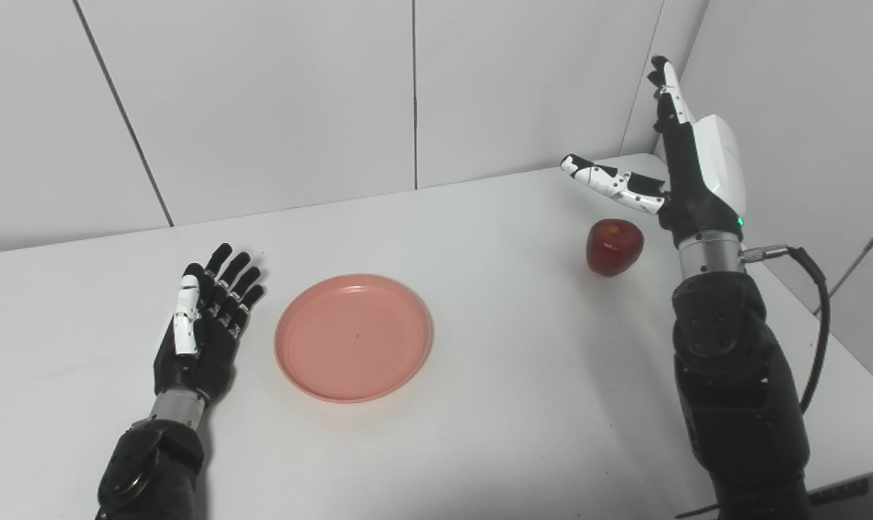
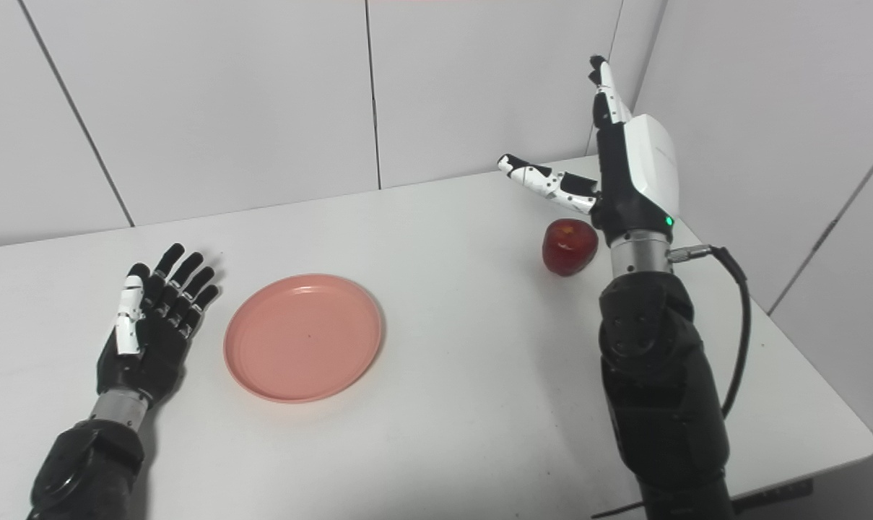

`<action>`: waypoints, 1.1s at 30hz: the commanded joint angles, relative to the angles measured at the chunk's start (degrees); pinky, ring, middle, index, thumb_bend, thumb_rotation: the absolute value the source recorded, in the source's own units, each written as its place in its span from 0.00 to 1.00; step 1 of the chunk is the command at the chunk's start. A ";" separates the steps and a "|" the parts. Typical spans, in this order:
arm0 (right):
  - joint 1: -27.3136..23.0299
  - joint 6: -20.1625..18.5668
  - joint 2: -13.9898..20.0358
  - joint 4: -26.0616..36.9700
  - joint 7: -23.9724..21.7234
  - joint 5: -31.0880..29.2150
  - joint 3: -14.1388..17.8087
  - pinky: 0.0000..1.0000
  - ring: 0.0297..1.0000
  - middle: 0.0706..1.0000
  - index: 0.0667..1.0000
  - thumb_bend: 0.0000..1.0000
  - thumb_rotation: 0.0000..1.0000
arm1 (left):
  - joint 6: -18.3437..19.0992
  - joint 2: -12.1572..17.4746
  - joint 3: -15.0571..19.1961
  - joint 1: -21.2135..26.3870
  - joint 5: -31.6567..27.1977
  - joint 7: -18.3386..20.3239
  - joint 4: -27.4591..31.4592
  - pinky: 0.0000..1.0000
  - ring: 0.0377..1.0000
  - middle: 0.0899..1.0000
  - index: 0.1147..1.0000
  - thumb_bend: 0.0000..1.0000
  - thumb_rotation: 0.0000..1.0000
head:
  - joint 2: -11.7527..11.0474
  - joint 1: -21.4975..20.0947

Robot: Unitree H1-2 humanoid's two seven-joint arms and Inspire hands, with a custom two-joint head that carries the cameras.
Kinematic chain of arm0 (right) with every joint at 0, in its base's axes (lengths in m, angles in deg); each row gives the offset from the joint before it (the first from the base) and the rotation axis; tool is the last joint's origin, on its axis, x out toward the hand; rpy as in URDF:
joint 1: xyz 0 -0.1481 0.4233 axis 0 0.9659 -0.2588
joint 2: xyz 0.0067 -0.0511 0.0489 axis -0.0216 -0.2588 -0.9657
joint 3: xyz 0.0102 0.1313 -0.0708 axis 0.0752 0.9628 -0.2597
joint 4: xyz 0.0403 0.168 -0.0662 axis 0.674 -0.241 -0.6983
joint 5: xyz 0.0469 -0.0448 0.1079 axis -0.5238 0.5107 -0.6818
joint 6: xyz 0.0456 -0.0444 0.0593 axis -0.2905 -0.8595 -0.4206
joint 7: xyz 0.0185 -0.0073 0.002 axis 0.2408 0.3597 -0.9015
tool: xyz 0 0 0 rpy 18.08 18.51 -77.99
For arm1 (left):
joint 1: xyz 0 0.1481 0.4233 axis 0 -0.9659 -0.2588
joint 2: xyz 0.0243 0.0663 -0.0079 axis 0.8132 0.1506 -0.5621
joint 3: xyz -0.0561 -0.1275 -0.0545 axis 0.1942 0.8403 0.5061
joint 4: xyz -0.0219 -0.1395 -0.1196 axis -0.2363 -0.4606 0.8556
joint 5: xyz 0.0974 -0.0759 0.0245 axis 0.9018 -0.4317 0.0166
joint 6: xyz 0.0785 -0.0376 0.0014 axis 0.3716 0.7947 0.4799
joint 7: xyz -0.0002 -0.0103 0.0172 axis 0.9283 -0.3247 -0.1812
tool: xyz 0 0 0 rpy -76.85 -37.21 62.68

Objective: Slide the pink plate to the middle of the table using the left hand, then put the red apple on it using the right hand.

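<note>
A pink plate (image 1: 354, 336) lies flat on the white table (image 1: 508, 375), left of the middle. My left hand (image 1: 203, 321) rests open just to the plate's left, palm up, fingers straight, a small gap from the rim. A red apple (image 1: 614, 246) stands at the far right of the table. My right hand (image 1: 678, 162) is raised above and just right of the apple, open, fingers pointing up and thumb stretched out to the left over it. It does not touch the apple.
Grey panelled walls (image 1: 277, 101) close the table at the back and on the right. A black cable (image 1: 815, 310) loops from the right wrist. The table's right edge (image 2: 833, 390) runs close behind the right forearm.
</note>
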 commanded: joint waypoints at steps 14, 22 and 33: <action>1.10 2.77 3.45 -8.87 1.69 -1.47 1.44 0.74 0.88 0.95 1.00 1.00 0.54 | 2.01 0.67 0.54 -1.34 0.34 -0.56 -2.09 0.94 0.92 0.92 0.90 0.36 1.00 | 0.32 -0.39; 0.98 3.15 4.24 -13.07 2.35 -3.09 -0.15 0.75 0.89 0.94 1.00 1.00 0.55 | 2.33 0.69 0.63 -1.58 0.16 -0.32 -1.23 0.94 0.92 0.91 0.90 0.36 1.00 | 0.87 -0.33; -0.06 3.49 5.48 -17.80 3.13 -5.32 -1.57 0.81 0.93 0.97 1.00 1.00 0.58 | 3.08 0.95 0.70 -1.88 -0.05 -0.16 -0.35 0.95 0.93 0.93 0.91 0.36 1.00 | 1.70 -0.75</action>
